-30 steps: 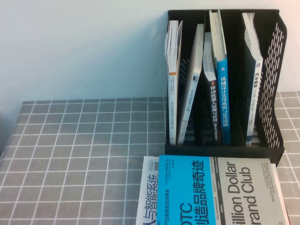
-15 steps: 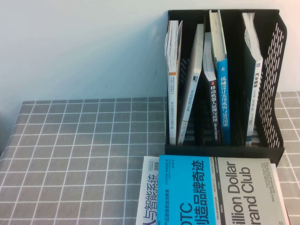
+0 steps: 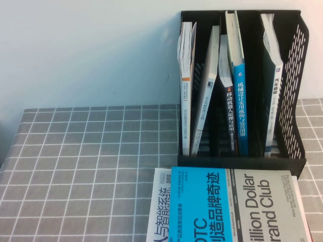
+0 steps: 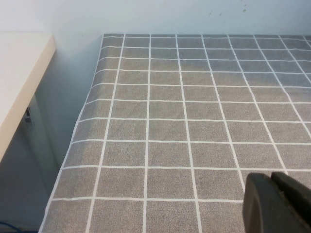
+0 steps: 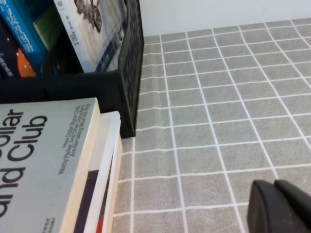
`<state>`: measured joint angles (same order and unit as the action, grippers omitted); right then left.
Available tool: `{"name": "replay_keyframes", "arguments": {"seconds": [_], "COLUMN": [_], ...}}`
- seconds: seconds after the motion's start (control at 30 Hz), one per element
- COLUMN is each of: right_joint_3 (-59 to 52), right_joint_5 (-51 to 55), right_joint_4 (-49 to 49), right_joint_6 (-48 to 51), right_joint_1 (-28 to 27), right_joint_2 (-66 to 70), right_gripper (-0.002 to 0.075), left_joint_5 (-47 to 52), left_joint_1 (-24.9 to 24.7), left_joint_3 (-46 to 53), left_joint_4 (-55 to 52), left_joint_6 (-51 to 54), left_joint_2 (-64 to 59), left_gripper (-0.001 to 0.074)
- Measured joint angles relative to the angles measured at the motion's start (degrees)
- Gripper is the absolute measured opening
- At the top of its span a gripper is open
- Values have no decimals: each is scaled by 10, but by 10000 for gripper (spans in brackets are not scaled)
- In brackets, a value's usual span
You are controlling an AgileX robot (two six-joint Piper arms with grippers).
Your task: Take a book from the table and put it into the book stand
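Note:
The book (image 3: 237,206), half bright blue and half grey with "Billion Dollar Brand Club", lies flat on top of a small stack at the table's front right. Its grey half also shows in the right wrist view (image 5: 39,160). The black book stand (image 3: 290,101) stands upright behind it, holding several books, and shows in the right wrist view (image 5: 130,63). Neither arm shows in the high view. My left gripper (image 4: 274,196) is shut and empty over bare cloth at the table's left side. My right gripper (image 5: 278,204) is shut and empty over the cloth beside the book stack.
A white-covered book (image 3: 160,212) lies under the blue one. The grey checked table (image 3: 91,161) has open cloth on its left half. The table's left edge (image 4: 77,141) drops off beside a pale counter (image 4: 19,73). A white wall stands behind.

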<state>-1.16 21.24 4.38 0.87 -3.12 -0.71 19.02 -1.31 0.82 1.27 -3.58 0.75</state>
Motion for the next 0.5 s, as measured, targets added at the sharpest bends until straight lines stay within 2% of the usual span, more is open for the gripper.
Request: {"name": "replay_keyframes", "arguments": {"seconds": [0.5], "right_joint_3": [0], "right_joint_5": [-3], "right_joint_4": [0], "right_joint_6": [0], "right_joint_1": [0], "right_joint_2": [0], "right_gripper": [-4], "left_joint_5": [-10], "left_joint_1": [0], "left_joint_3": [0], "left_joint_4": [0], "left_joint_6": [0], "left_joint_2": [0], "left_gripper": [-3]}}
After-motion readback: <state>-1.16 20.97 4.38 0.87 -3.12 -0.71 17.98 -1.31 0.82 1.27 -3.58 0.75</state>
